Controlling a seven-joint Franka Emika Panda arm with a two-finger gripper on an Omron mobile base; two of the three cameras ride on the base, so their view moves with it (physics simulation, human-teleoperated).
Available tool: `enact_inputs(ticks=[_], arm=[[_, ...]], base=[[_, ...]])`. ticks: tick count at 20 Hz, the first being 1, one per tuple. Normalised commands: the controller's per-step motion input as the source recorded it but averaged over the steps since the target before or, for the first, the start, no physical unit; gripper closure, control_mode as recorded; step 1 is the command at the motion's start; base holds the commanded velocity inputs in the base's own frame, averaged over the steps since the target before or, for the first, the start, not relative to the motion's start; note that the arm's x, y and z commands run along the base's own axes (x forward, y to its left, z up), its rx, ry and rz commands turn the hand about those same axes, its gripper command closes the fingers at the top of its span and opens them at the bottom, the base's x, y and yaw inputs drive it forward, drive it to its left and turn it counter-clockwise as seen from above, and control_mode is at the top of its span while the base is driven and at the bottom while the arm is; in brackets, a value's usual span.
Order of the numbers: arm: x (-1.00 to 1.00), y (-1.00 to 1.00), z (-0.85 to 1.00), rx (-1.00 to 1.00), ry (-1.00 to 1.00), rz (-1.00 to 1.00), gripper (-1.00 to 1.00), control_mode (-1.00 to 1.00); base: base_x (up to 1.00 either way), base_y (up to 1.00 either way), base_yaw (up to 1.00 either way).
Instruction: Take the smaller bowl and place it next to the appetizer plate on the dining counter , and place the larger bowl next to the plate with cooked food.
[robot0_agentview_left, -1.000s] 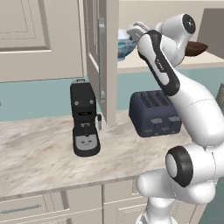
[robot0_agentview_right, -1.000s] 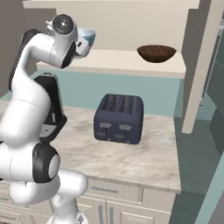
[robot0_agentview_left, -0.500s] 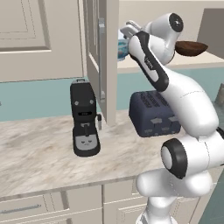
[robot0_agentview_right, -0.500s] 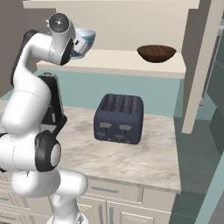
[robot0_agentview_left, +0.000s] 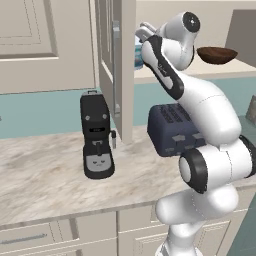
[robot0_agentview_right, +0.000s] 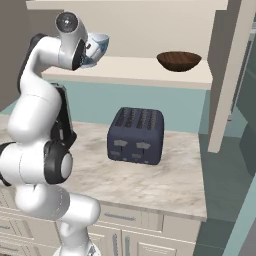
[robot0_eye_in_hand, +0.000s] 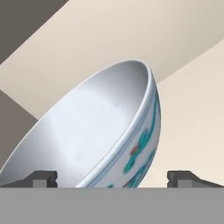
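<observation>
Worktop (robot0_agentview_left: 45, 175): beige marble-look surface over white cabinet drawers, running across the near part of the scene; this is the kitchen side, and no dining counter or plates are in sight from here.
Shelf (robot0_agentview_right: 150, 70): pale ledge above the worktop, against the far wall; both bowls sit on it, well apart.
Cabinet door (robot0_agentview_left: 117, 65): standing open, left of the shelf opening.
Toaster (robot0_agentview_right: 136, 135): dark blue, on the worktop below the shelf, right of the arm.
Coffee machine (robot0_agentview_left: 96, 135): black, on the worktop to the left, near the open door.
Larger bowl (robot0_eye_in_hand: 109, 131): white inside, blue-green pattern outside, at the left end of the shelf; in the hand view its rim and wall lie between the finger tips and it looks tilted, which may be the camera's roll.
Smaller bowl (robot0_agentview_right: 178, 60): dark brown wood, resting at the right end of the shelf, untouched.
Gripper (robot0_eye_in_hand: 111, 178): raised to shelf height, fingers spread fully apart with one on either side of the larger bowl's wall, not closed on it.
Progress: early by my reading. Neither bowl has left the shelf; the grasp, the drive to the dining counter and both placements remain.
</observation>
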Motion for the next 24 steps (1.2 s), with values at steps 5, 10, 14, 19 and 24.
enact_inputs(ticks=[5, 10, 14, 19, 24], arm=[[0.19, 0.01, 0.0, 0.0, 0.06, -0.07, -1.0, -1.0], [0.22, 0.05, 0.0, 0.0, 0.04, -0.06, -1.0, -1.0], [0.28, 0.09, 0.0, 0.0, 0.01, -0.04, -1.0, -1.0], [0.14, 0.08, -0.06, 0.0, 0.09, -0.07, -1.0, -1.0], [0.0, 0.0, -0.21, 0.0, 0.16, -0.14, -1.0, -1.0]], base=[[0.0, 0.0, 0.0], [0.0, 0.0, 0.0], [0.0, 0.0, 0.0], [0.0, 0.0, 0.0], [0.0, 0.0, 0.0]])
